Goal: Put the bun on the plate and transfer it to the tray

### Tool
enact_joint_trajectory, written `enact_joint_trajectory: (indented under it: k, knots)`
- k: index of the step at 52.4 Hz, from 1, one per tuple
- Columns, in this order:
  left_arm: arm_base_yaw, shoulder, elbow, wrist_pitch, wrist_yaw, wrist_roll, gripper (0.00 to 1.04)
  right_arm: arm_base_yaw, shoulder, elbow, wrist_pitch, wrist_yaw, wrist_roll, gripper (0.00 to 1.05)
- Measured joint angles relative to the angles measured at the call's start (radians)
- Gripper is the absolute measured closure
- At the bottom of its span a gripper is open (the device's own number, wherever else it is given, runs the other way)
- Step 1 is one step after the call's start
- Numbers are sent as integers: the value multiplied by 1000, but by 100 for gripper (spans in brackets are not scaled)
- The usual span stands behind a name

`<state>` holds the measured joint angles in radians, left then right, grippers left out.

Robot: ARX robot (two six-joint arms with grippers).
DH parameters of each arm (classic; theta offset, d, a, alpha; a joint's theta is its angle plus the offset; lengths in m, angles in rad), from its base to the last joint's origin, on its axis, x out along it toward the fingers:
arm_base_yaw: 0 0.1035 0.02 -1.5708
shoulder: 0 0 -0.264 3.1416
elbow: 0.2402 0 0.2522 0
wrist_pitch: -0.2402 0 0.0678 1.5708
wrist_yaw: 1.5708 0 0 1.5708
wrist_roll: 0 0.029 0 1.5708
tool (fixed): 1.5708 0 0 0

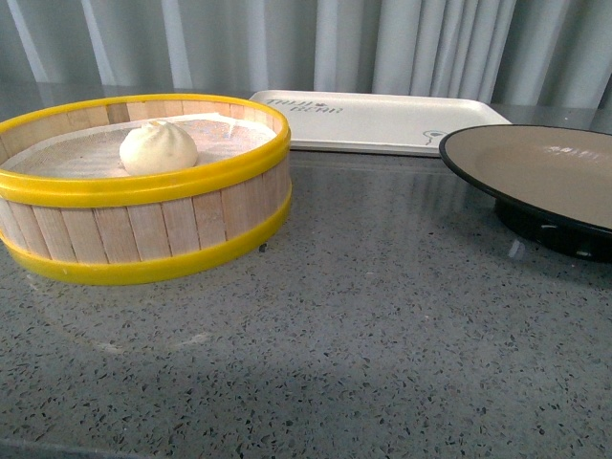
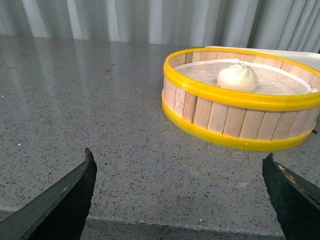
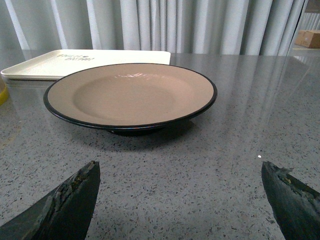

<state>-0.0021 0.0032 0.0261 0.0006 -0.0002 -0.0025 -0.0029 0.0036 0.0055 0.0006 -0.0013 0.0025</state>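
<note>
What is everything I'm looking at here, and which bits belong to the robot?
Bun: one, white, inside the steamer on its pale liner.
Steamer: one, pale wood with yellow rims, left on the counter.
Tray: one, cream-white, at the back, empty.
Plate: one, tan with black rim, on the right, empty.
Counter: one, grey speckled, under everything.
Curtain: pale grey, behind the counter.
Left fingers: two, dark, spread wide, facing the steamer.
Right fingers: two, dark, spread wide, facing the plate.

Bun [image 1: 158,146]: 1
Plate [image 1: 535,172]: 1
Tray [image 1: 382,120]: 1
Steamer basket [image 1: 143,229]: 1
Grippers: 2, namely left gripper [image 2: 179,155] and right gripper [image 3: 180,163]
</note>
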Motion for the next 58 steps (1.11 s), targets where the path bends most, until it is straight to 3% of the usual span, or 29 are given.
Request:
enact_joint_trajectory:
  k: [47,50,53,58]
  knots:
    - [1,2,1,-3,0,0,7,0,0,0,0,0,0,8]
    - [34,121,88,-229,108,13,7,0,0,0,0,1,0,8]
    - [59,275,180,-423,149,16,7,0,0,0,0,-3,0,8]
    - [92,380,246,-450,169,15,7,1,0,0,0,0,0,8]
